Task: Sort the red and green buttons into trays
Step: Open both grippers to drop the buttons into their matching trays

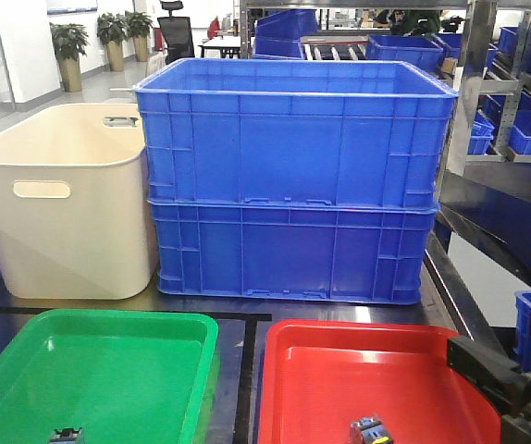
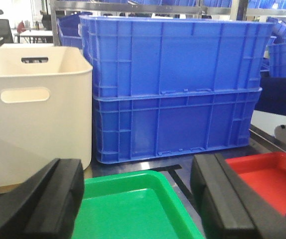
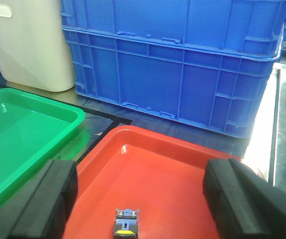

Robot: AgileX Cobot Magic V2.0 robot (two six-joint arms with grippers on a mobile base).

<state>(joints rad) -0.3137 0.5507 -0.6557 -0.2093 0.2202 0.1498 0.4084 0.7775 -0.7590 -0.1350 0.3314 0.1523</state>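
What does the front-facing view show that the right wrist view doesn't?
Only the front-facing view shows a small dark button in the bright green plastic tray and the potted plants behind. Both views show the open right end effector. Both show the bright red plastic tray with a button, the stacked blue crates and the cream tub.

The green tray (image 1: 108,370) and the red tray (image 1: 339,379) lie flat side by side, apart, just in front of the stacked blue crates (image 1: 293,176); seen from the front, the green one sits left of the red. Both are shallow, glossy, with raised rims and rounded corners. One small dark button (image 1: 66,435) rests on the green tray's floor near its front edge. Another dark button (image 1: 369,431), with blue and yellow bits, rests on the red tray's floor, also near the front
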